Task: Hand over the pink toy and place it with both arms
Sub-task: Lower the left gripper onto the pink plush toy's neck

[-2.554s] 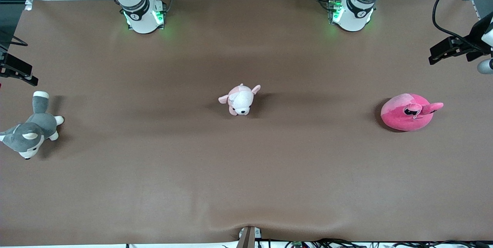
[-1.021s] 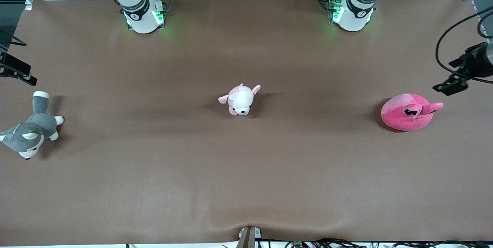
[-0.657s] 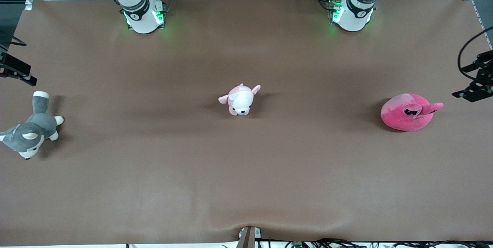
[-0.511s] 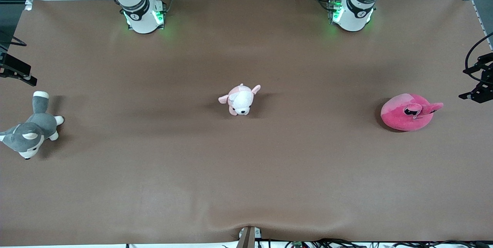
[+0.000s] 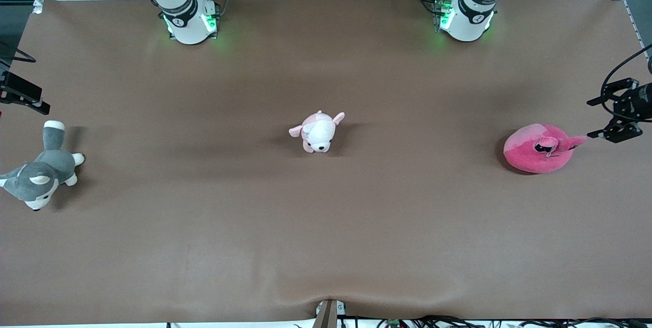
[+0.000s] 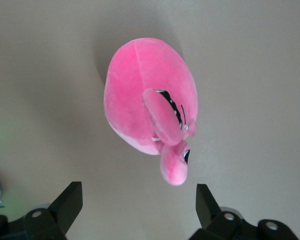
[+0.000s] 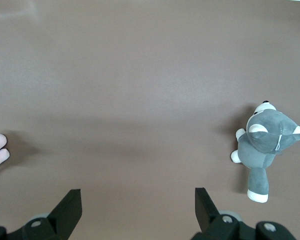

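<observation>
The pink toy (image 5: 540, 148), a round hot-pink plush with black sleepy eyes, lies on the brown table toward the left arm's end. In the left wrist view the pink toy (image 6: 140, 95) lies ahead of the open jaws, its ear close to one fingertip's line. My left gripper (image 5: 601, 116) hangs open over the table's end beside the toy's ears, touching nothing. My left gripper (image 6: 140, 200) holds nothing. My right gripper (image 5: 31, 100) waits open over the right arm's end of the table. In its own view the right gripper (image 7: 138, 200) is empty.
A pale pink-and-white plush dog (image 5: 318, 132) sits mid-table. A grey-and-white plush husky (image 5: 38, 175) lies at the right arm's end, nearer to the front camera than the right gripper, and the husky (image 7: 265, 145) also shows in the right wrist view. The brown table (image 5: 326, 226) is smooth cloth.
The left gripper swung out toward the table's end and has come back in beside the pink toy, both fingers now showing. The right arm and all the toys have stayed put.
</observation>
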### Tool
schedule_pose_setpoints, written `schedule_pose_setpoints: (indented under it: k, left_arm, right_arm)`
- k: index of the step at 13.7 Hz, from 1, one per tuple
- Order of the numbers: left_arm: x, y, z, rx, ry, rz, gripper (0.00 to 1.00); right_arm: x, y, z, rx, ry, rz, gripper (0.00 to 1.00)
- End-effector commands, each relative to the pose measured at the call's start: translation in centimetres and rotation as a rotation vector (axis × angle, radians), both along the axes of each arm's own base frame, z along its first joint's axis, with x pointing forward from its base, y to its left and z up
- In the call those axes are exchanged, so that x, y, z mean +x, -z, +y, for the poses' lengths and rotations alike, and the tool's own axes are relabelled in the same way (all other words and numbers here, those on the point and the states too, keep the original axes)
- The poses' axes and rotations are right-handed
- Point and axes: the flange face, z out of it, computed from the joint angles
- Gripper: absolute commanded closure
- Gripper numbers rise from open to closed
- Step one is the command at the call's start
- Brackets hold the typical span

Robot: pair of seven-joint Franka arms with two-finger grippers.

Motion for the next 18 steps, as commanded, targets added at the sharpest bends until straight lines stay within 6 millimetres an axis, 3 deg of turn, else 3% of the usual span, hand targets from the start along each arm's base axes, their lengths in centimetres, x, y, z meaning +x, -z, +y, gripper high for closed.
schedule_pose_setpoints:
  k: [1, 3, 7, 10, 12, 14, 16, 18]
  left_arm:
    - [1.0, 1.2, 0.4, -0.014, -0.044, -0.007, 0.0]
    - [1.5, 2.7, 1.2, -0.02, -0.061, -0.005, 0.0]
    - [2.0, 5.4, 1.8, -0.032, -0.073, 0.012, 0.14]
    - [2.4, 6.3, 2.6, -0.035, -0.074, 0.01, 0.24]
    - [2.5, 6.8, 3.1, -0.039, -0.077, 0.014, 0.4]
    - [2.5, 7.2, 3.3, -0.042, -0.079, 0.015, 0.63]
    - [2.9, 6.9, 2.9, -0.035, -0.073, 0.004, 0.76]
    - [3.3, 6.6, 2.0, -0.037, -0.052, 0.002, 0.98]
  right_arm:
    - [0.1, -0.2, -0.4, 0.001, -0.002, 0.003, 0.0]
    - [0.2, 0.0, -0.3, 0.004, -0.003, 0.004, 0.0]
    - [0.2, 0.0, -0.4, 0.004, -0.001, 0.005, 0.0]
    - [0.3, 0.1, -0.4, 0.005, -0.002, 0.005, 0.0]
    - [0.3, 0.0, -0.4, 0.005, -0.003, 0.002, 0.0]
    - [0.3, 0.0, -0.5, 0.005, -0.002, 0.002, 0.0]
    - [0.2, 0.1, -0.4, 0.005, -0.001, 0.008, 0.0]
    - [0.3, 0.0, -0.5, 0.005, -0.002, 0.005, 0.0]
